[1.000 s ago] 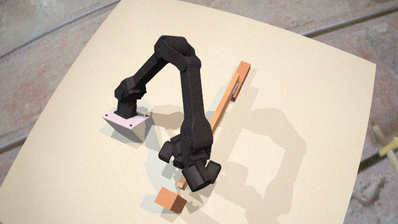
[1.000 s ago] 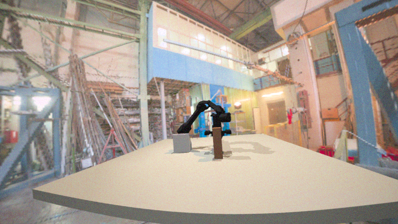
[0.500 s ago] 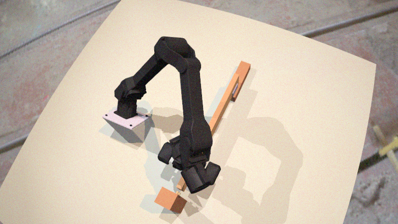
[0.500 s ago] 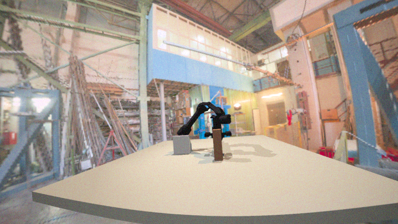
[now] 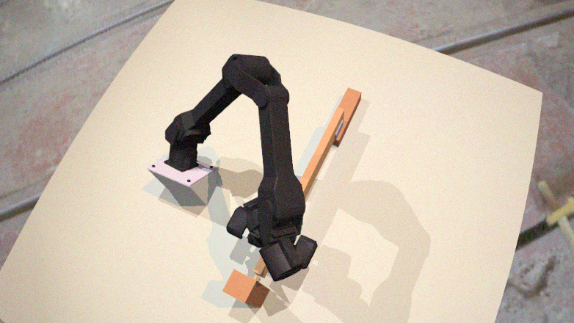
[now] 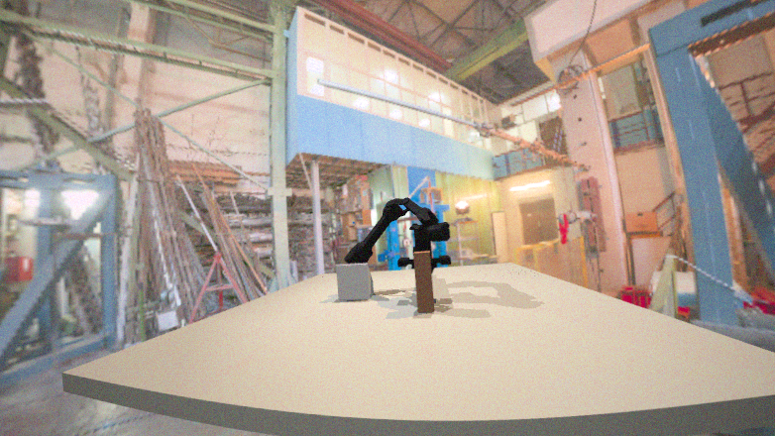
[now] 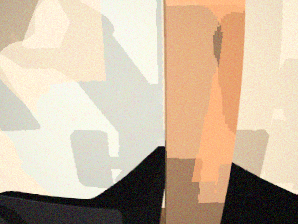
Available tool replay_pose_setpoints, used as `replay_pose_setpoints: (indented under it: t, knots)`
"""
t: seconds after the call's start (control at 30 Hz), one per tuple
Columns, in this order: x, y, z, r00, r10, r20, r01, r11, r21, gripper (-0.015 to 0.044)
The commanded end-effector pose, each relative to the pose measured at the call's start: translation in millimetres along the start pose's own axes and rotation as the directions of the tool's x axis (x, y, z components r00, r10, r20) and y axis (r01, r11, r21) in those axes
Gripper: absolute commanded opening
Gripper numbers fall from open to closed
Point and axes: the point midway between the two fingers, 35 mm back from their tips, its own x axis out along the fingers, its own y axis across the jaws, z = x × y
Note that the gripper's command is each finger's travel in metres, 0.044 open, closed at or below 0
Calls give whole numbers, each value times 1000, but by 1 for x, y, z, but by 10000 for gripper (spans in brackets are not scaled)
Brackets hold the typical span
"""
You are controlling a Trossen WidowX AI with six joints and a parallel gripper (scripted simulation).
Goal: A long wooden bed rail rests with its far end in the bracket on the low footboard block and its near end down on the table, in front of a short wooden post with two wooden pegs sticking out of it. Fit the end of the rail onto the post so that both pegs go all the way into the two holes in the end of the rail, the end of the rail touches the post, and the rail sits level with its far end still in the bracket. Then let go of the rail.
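Note:
The long orange rail (image 5: 322,149) (image 7: 187,100) runs from the low footboard block (image 5: 351,100) toward the post (image 5: 238,283) (image 6: 424,284). Its far end lies at the pale bracket (image 5: 340,128); the seating is partly hidden. My gripper (image 7: 180,153) is shut on the rail close to its near end, with a black finger on each side in the wrist view. In the top view the near end faces the post across a small gap, where the pale pegs (image 5: 257,277) show. Whether their tips are inside the holes, and whether the rail is exactly level, I cannot tell.
The arm's base stands on a grey pedestal (image 5: 182,173) (image 6: 354,281) to the left of the rail. The arm arches over the table (image 5: 453,160) (image 6: 406,369) and hides the rail's middle. Arm shadows fall around the rail and post.

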Motion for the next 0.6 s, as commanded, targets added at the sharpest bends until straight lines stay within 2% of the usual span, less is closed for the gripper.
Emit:
replay_pose_setpoints:
  t: [0.0, 0.57]
  knots:
    - [-4, -3, -4, 1000, -11, -7, 11, 1000, -2, 0]
    - [-3, -3, -9, 1000, -11, -7, 11, 1000, -3, 0]
